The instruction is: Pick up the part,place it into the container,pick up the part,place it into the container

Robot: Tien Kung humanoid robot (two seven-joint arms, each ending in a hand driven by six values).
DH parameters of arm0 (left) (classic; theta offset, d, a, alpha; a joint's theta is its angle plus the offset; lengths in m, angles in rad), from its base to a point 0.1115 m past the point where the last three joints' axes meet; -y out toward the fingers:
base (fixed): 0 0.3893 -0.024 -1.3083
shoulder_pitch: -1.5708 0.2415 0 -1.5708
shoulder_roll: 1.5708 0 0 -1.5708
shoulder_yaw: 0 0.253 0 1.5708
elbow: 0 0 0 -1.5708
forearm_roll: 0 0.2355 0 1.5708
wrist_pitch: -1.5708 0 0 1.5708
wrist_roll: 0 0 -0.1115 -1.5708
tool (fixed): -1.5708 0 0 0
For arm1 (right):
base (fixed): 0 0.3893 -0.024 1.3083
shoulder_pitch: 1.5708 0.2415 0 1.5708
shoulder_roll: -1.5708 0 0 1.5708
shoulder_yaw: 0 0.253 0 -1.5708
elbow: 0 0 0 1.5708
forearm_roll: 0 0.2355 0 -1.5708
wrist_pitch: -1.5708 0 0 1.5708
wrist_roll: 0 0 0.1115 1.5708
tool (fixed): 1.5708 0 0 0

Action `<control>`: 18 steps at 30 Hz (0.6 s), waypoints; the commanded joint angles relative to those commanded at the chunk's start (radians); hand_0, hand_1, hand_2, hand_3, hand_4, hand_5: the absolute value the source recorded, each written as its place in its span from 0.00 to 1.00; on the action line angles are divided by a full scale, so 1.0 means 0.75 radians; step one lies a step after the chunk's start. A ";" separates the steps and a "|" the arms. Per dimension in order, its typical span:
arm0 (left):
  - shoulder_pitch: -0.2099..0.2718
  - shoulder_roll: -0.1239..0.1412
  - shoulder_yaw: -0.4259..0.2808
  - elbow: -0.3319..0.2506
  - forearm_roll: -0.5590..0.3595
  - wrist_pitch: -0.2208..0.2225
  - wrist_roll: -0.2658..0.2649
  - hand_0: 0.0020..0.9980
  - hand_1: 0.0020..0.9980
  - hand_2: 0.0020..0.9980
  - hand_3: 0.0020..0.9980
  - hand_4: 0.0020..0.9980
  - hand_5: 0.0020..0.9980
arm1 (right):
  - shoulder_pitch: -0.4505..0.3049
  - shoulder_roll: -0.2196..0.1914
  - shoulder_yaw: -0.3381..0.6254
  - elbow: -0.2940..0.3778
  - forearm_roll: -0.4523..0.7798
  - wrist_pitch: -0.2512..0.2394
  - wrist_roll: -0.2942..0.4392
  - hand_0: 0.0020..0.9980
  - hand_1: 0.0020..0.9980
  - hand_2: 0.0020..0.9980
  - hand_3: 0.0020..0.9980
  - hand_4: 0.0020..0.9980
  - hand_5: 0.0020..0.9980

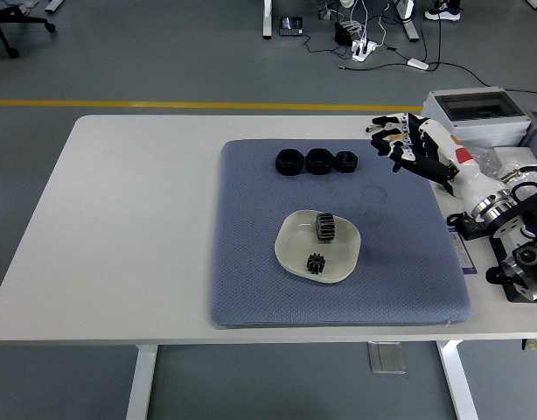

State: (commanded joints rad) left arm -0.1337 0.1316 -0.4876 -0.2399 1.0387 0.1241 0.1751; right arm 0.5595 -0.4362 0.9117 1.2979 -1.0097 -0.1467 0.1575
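Two black toothed gears, a larger (326, 227) and a smaller (317, 263), inside shallow white bowl (290, 249) on blue-grey mat (251, 262). Right hand (413, 144) beyond bowl's far right, fingers spread, empty.
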 joint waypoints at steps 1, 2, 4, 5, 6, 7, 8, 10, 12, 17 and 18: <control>-0.001 0.000 -0.001 0.000 0.002 0.000 0.000 0.69 0.70 0.74 0.64 0.67 0.66 | -0.011 -0.002 0.009 0.002 0.061 -0.003 0.003 0.89 0.83 0.87 0.89 1.00 0.85; -0.001 -0.001 -0.001 0.000 0.003 0.000 0.001 0.69 0.70 0.74 0.64 0.67 0.66 | -0.021 -0.004 0.017 0.004 0.113 -0.002 0.004 0.89 0.83 0.87 0.89 1.00 0.85; -0.001 -0.002 -0.001 0.000 0.001 0.001 0.001 0.69 0.70 0.74 0.64 0.67 0.66 | -0.042 -0.012 0.027 0.008 0.225 0.007 0.003 0.89 0.83 0.87 0.89 1.00 0.85; -0.001 -0.002 -0.001 0.001 0.001 0.001 0.001 0.69 0.70 0.74 0.64 0.67 0.66 | -0.056 -0.015 0.030 0.008 0.286 0.010 0.004 0.89 0.83 0.87 0.89 1.00 0.85; -0.001 -0.002 -0.001 0.001 0.001 0.001 0.001 0.69 0.70 0.74 0.64 0.67 0.66 | -0.066 -0.016 0.033 0.007 0.336 0.011 0.005 0.96 0.89 0.90 0.91 1.00 0.88; 0.000 -0.003 -0.001 0.001 0.001 0.001 0.001 0.69 0.70 0.74 0.64 0.67 0.66 | -0.075 -0.016 0.035 0.005 0.388 0.011 0.006 0.96 0.89 0.90 0.91 1.00 0.88; 0.000 -0.003 -0.001 0.001 0.001 0.001 0.001 0.69 0.70 0.74 0.64 0.67 0.66 | -0.084 -0.015 0.037 0.003 0.429 0.009 0.008 0.96 0.89 0.90 0.91 1.00 0.88; 0.000 -0.003 0.000 0.000 0.000 0.001 0.001 0.69 0.70 0.74 0.64 0.67 0.66 | -0.104 -0.010 0.044 -0.001 0.449 0.001 0.014 0.96 0.89 0.90 0.91 1.00 0.88; -0.001 -0.002 0.001 0.000 -0.001 0.000 0.001 0.69 0.70 0.73 0.64 0.67 0.66 | -0.126 -0.006 0.055 0.000 0.428 -0.012 0.015 0.99 0.90 0.92 0.93 1.00 0.91; -0.002 -0.003 0.002 0.001 -0.002 0.000 -0.001 0.69 0.70 0.73 0.64 0.67 0.66 | -0.192 0.012 0.086 0.016 0.398 -0.043 0.024 0.99 0.90 0.92 0.93 1.00 0.91; -0.003 -0.003 0.002 0.001 -0.002 0.000 -0.001 0.69 0.70 0.73 0.64 0.67 0.66 | -0.207 0.020 0.095 0.016 0.400 -0.050 0.029 0.99 0.90 0.92 0.93 1.00 0.92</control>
State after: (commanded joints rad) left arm -0.1359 0.1293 -0.4858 -0.2392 1.0371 0.1239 0.1745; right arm 0.4042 -0.4211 0.9831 1.3102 -0.7099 -0.1845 0.1796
